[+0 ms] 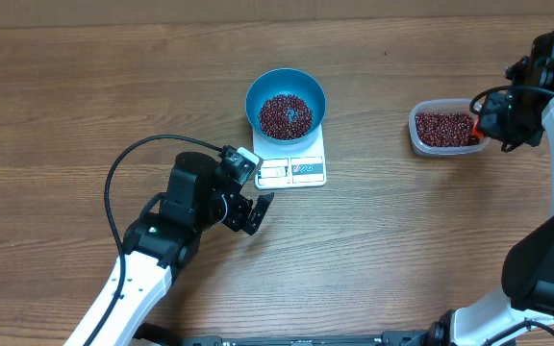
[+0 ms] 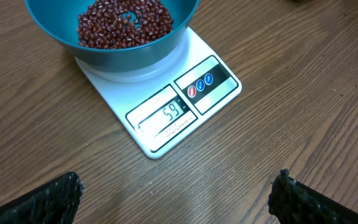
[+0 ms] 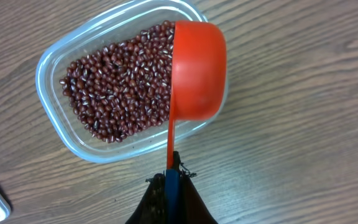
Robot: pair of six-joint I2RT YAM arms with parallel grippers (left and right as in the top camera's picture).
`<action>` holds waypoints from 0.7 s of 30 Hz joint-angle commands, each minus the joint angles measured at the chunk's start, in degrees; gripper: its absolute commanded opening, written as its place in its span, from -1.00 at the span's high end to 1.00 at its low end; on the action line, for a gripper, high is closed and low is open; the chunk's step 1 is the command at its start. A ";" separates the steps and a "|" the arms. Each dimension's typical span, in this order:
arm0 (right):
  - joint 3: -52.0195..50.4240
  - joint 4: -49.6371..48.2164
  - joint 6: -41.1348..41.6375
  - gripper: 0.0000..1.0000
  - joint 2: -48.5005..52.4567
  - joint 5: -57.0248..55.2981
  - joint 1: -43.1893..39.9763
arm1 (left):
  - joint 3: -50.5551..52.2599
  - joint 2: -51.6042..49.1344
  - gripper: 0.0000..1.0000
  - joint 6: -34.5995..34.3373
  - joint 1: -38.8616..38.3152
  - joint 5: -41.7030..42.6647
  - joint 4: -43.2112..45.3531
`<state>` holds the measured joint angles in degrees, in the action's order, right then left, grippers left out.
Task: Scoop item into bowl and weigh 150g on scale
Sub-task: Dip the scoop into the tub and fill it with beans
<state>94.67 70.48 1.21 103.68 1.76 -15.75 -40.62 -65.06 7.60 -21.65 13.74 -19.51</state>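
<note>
Overhead: blue bowl (image 1: pixel 250 96) sits on the white scale (image 1: pixel 296 170), near table (image 1: pixel 85 86) centre. It covers the scale's far part; the display edge is exposed on the robot's side. A heap of dark red-brown beans (image 1: pixel 285 115) lies in the bowl bottom.

Left gripper (image 1: pixel 258 213) is just short of the scale's near left corner, apart from it. Jaws are spread wide, nothing between them.

Left wrist view adds what the overhead cannot resolve. The display (image 2: pixel 173 113) reads 59. Three round buttons (image 2: pixel 201 85) sit in the panel beside it. The two black fingers (image 2: pixel 48 199) show at the bottom corners, far apart, with bare wood between them.

Overhead, right side: clear tub (image 1: pixel 415 130) stands well apart from the scale. The right gripper (image 1: pixel 489 117) is at the tub's outer end. Only a speck of orange shows there.

Right wrist view resolves it: an orange-red scoop (image 3: pixel 194 68), its thin handle clamped in the closed right jaws. The cup hangs over the tub's edge, on the right of that view, outer side toward the camera. Its contents cannot be told. More of the same grains (image 3: pixel 117 87) cover the tub floor.
</note>
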 commanded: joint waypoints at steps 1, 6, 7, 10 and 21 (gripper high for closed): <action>-1.31 -1.44 -3.32 0.92 -0.46 3.04 0.11 | -1.20 -0.20 -0.99 -0.55 0.26 0.70 0.02; -1.79 -2.51 -12.26 0.92 0.37 3.91 1.57 | -1.20 -0.20 -0.99 -0.55 0.26 0.70 0.02; -1.81 -2.49 -14.12 0.93 0.66 3.89 1.84 | -1.20 -0.20 -0.99 -0.55 0.26 0.68 0.02; -1.84 -2.49 -18.25 0.92 1.75 3.87 2.03 | -1.20 -0.20 -0.99 -0.55 0.26 0.68 0.02; -4.74 -2.62 -20.98 0.92 5.84 1.60 2.14 | -1.20 -0.20 -0.99 -0.55 0.26 0.68 0.02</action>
<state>91.24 67.83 -17.89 108.38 3.62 -13.74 -40.62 -65.06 7.60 -21.65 13.74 -19.51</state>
